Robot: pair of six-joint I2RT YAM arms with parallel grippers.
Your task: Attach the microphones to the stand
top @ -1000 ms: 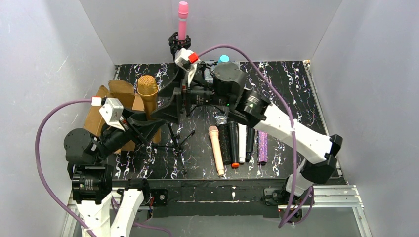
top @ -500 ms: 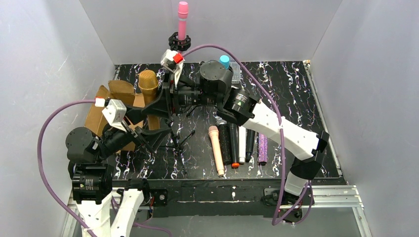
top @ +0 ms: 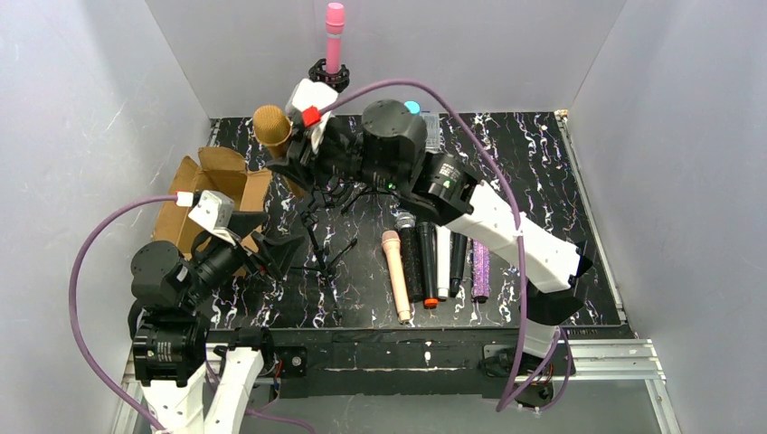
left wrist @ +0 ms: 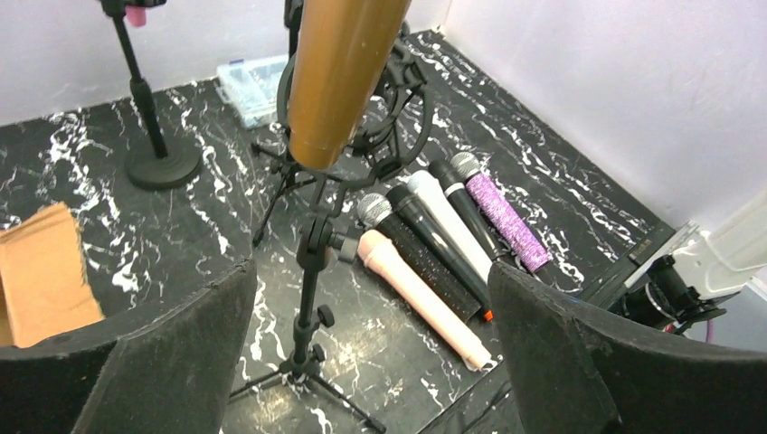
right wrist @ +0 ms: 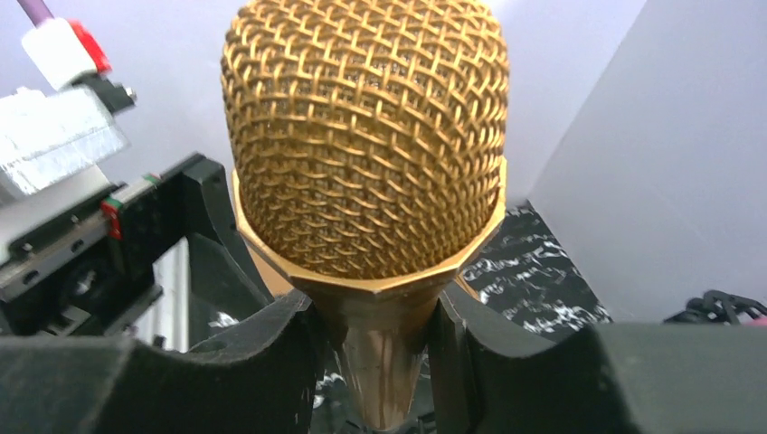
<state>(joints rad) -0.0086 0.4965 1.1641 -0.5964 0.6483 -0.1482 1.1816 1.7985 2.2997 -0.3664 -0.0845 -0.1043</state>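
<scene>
Nearest the bases, the left gripper (top: 269, 242) is held well above the table with its jaws fully apart and nothing between them. Its wrist camera is looking past both pads (left wrist: 145, 362) at the tripod stand (left wrist: 310, 262).

Just to the right, six spare microphones are lying side by side on the marbled table (top: 561, 181), from the peach microphone (top: 396, 276) across to the purple glitter microphone (top: 480, 269). None of them is attached.

Further in, the right gripper (right wrist: 380, 362) is clamping the gold microphone (right wrist: 366, 145) at the neck just under the grille. It is holding the microphone head-up and tilted above the tripod stand. The handle's lower end is sitting level with the ring mount (left wrist: 402, 136), but whether it is entering the ring cannot be told. A cardboard box (top: 203, 176) is lying to the left.

At the back wall, the pink microphone (top: 335, 32) is standing upright in a round-based stand (left wrist: 163, 167), already attached.

Judgement: the step in hand is seating the gold microphone.
- The right arm should be lining the handle up with the ring's axis before lowering.
- The grip should be staying high on the neck so the fingers are clearing the mount.
- The light tripod is looking liable to tip, so the free left gripper should be steadying its pole.
</scene>
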